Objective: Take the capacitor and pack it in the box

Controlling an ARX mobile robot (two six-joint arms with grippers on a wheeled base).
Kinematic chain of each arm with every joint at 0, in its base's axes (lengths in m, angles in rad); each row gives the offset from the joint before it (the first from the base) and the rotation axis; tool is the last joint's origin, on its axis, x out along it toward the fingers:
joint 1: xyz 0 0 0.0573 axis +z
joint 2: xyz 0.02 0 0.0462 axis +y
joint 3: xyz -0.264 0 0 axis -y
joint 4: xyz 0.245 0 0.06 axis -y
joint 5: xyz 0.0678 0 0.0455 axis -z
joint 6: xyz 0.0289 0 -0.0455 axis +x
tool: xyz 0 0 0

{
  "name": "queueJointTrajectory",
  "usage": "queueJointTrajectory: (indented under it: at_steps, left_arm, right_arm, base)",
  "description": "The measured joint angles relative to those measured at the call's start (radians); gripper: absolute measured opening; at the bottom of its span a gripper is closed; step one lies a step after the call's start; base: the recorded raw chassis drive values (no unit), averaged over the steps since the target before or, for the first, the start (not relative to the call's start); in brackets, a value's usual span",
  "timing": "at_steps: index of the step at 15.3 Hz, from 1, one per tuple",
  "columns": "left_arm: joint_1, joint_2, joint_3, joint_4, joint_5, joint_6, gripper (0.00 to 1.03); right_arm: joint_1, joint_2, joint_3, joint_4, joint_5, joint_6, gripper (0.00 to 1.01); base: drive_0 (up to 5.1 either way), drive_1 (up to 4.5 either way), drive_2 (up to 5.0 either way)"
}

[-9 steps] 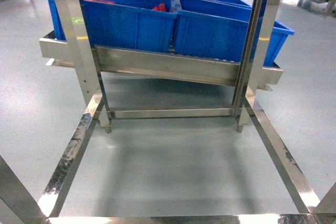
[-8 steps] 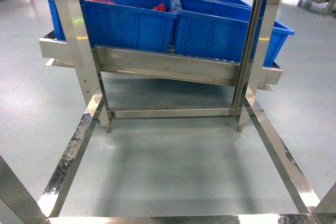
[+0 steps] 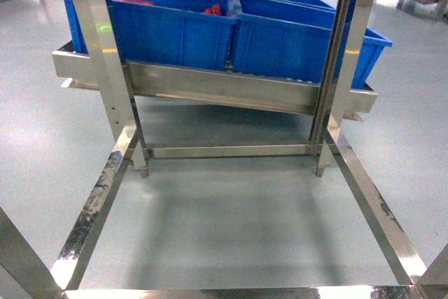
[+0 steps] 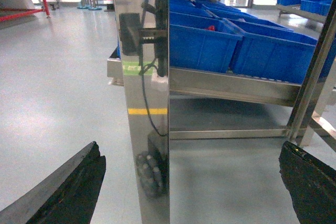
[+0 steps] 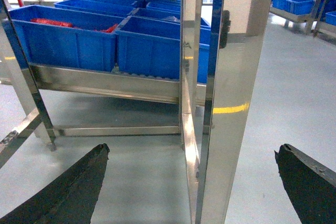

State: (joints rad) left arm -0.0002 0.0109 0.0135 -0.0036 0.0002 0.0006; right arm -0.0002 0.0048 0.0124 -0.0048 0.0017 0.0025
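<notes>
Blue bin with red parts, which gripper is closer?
Left, probably: the left gripper has the blue bin just right of centre; the right gripper has it off to its left.

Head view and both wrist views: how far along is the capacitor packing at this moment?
Nothing looks done yet. No capacitor or packing box can be made out. Both grippers are open and empty: the left gripper faces a steel upright, the right gripper another post. The blue bins sit untouched on the rack shelf; red items show in one. Reaching, picking and packing all remain.
</notes>
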Motion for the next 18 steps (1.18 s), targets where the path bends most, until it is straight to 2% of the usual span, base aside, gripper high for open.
queueJointTrajectory:
  at_steps: [18]
  left_arm:
    - [0.0, 0.0, 0.0, -0.004, -0.001, 0.0, 0.98]
  right_arm:
    - [0.0, 0.0, 0.0, -0.002, -0.001, 0.0, 0.98]
  base:
    - [0.0, 0.0, 0.0]
